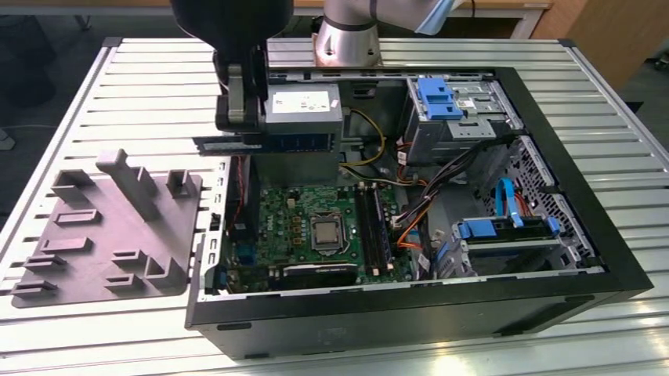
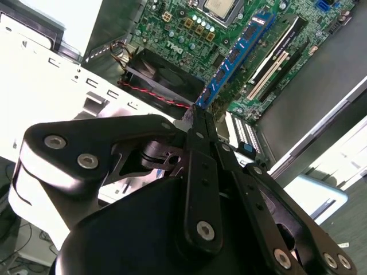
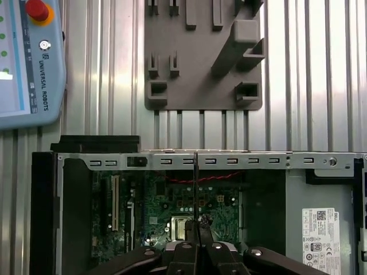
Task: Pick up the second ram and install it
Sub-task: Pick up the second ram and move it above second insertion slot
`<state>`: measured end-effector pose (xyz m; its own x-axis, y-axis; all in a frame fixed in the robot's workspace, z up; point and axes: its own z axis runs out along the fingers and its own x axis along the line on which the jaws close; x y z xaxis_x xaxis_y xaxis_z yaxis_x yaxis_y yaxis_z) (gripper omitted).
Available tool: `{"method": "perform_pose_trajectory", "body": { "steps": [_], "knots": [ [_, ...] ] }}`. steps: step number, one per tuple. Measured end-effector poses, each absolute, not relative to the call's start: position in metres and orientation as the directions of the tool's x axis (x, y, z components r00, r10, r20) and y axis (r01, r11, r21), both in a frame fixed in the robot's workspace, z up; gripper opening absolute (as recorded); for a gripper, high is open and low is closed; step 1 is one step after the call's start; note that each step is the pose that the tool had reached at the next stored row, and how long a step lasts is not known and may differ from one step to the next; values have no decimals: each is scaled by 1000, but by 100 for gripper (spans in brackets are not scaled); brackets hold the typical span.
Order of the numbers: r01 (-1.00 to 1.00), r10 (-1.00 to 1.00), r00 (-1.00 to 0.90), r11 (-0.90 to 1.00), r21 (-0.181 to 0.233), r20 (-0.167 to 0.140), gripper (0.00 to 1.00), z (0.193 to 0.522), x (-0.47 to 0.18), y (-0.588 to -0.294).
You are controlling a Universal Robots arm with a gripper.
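Gripper point(image 1: 240, 131) is pinching the memory stick point(image 1: 287, 143) | hovering at 11 o'clock of the motherboard point(image 1: 303, 211), exterior view | pickup looking done; seating in the sockets point(image 1: 372, 223) remaining.

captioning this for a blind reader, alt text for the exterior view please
The claw holds the second ram level above the open computer case. A gray fixture lies on the slatted table at the exterior view's left.

fixture point(image 1: 105, 235) beside case point(image 1: 418, 313), ram point(image 1: 298, 142) above motherboard point(image 1: 298, 211)
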<state>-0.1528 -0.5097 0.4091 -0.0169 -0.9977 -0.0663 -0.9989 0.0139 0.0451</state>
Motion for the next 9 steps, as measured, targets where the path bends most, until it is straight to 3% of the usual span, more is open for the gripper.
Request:
{"method": "perform_pose_trajectory", "body": {
  "steps": [9],
  "knots": [
    [-997,-997,-19,14,71,-71,12,409,-138,-510]
  ]
}}
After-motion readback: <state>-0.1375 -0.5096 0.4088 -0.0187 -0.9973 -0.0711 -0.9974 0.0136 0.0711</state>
